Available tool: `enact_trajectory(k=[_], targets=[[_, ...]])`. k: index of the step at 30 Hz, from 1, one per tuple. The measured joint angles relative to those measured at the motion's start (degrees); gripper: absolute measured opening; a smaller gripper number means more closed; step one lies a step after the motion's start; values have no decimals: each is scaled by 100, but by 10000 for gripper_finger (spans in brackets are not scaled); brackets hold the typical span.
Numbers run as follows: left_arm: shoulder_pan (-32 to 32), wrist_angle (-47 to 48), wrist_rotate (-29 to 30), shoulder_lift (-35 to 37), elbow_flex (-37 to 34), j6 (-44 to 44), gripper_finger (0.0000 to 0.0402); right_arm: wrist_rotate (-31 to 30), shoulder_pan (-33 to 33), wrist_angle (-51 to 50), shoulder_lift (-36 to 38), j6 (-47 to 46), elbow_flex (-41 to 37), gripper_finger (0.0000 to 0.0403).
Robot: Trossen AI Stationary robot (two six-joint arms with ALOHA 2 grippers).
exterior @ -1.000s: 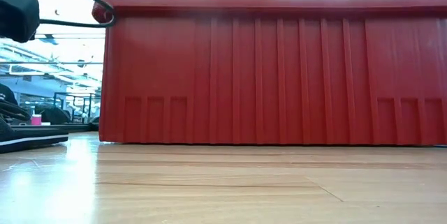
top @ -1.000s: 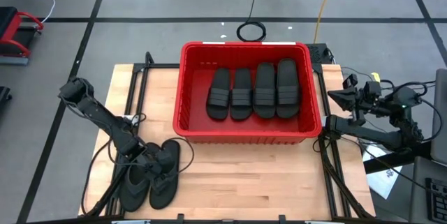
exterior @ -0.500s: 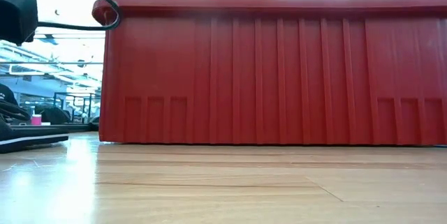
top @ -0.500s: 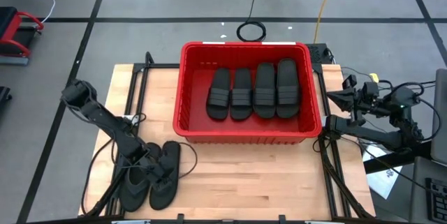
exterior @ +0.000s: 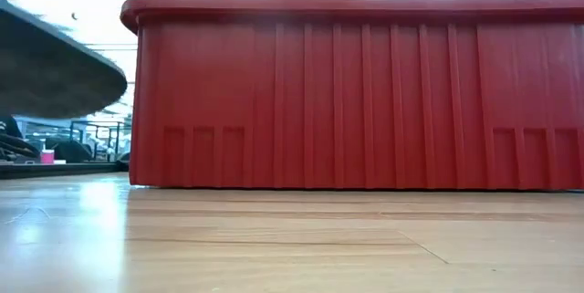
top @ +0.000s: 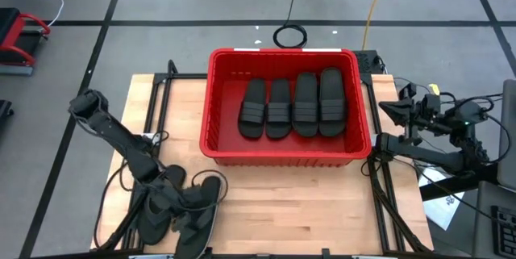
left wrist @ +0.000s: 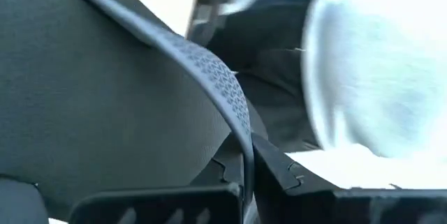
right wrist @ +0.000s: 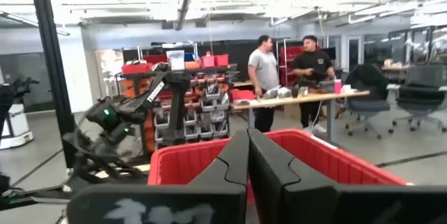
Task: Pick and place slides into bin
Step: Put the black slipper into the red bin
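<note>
Now left gripper [top: 179, 200] pinches thong slide [top: 200, 210].

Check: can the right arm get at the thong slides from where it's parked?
Probably not. The right gripper sits shut off the table's right edge, the red bin lies between, and the thong slides are at the near left corner under the left gripper.

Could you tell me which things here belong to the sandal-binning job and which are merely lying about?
Job:
- thong sandals, one gripped by the left hand
- four ribbed-strap slides already in
- red bin
- right hand, waiting beside the bin

Lying about:
- cable coil on the floor
- papers at the table's right edge
</note>
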State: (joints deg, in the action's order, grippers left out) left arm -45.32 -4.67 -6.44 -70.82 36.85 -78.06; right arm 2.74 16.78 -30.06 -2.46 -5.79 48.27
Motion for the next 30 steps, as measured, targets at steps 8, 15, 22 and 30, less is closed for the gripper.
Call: enact_trajectory(k=[8, 15, 22, 30], targets=[[-100, -31, 140, 357, 1029, 628, 4, -164, 0, 69, 0, 97, 0, 0], [-21, 38, 1424, 698, 1846, 2705, 2, -168, 0, 155, 0, 97, 0, 0], [501, 1041, 2060, 1355, 2252, 4007, 2, -302, 0, 536, -2, 142, 0, 0], [1874, 2257, 1407, 1887, 2899, 4104, 1, -299, 0, 837, -2, 238, 2, 0]])
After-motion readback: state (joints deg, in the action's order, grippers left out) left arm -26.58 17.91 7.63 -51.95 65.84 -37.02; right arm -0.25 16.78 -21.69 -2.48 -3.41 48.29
